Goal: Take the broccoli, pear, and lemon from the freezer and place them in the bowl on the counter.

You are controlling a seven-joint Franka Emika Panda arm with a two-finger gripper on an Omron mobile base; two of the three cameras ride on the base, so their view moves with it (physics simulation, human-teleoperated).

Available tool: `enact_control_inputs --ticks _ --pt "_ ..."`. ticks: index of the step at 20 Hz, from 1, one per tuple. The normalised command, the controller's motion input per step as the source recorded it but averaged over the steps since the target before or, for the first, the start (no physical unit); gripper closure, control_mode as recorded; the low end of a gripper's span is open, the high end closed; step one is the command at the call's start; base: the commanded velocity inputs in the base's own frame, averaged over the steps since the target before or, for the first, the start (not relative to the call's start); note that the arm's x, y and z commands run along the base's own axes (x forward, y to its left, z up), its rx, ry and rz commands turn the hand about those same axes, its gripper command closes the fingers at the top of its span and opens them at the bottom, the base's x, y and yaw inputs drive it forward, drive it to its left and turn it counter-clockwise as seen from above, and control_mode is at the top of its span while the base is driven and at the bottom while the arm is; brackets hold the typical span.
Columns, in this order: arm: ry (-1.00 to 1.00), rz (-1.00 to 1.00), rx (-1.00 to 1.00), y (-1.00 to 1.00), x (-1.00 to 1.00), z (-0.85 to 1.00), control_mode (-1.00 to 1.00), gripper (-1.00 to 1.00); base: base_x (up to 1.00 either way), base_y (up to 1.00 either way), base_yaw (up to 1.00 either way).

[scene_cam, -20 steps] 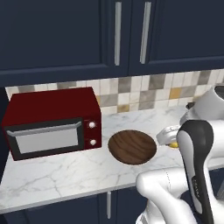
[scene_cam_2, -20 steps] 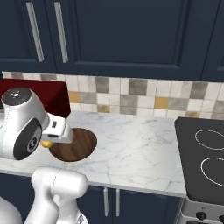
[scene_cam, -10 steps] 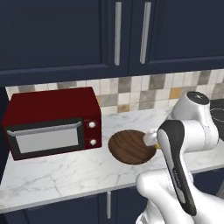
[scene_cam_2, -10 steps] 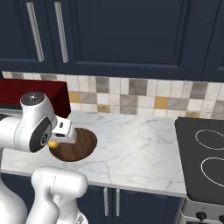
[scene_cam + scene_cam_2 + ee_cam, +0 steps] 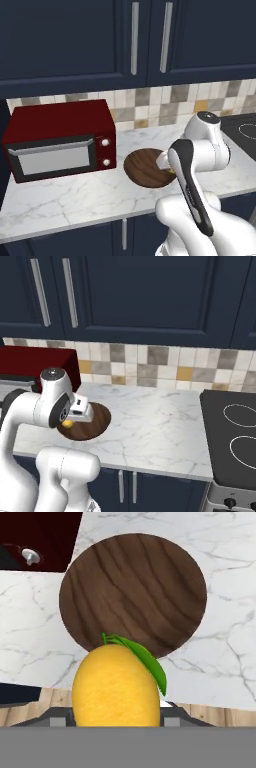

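While the gripper (image 5: pixel 116 724) hangs above the bowl (image 5: pixel 133 592), lemon (image 5: pixel 116 689) pinched between its fingers, green leaf up.

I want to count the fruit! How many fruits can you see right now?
1. A yellow lemon sits in the robot's fingers, just above the near edge of the brown bowl. The bowl looks empty; other fruit may be out of sight.

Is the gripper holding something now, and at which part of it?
The gripper holds the lemon, gripped at its lower end, with the leaf end pointing toward the bowl.
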Motion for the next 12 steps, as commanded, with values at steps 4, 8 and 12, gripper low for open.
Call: enact_control_inputs --ticks 4,8,12 --pt "0.06 0.00 0.00 0.12 0.49 -0.53 -1.00 1.00 0.00 0.00 0.00" --pt "0.06 0.00 0.00 0.07 0.51 -0.53 -1.00 1.00 0.00 0.00 0.00" --pt "0.05 0.00 0.00 0.05 0.48 -0.51 -1.00 1.00 0.00 0.00 0.00"
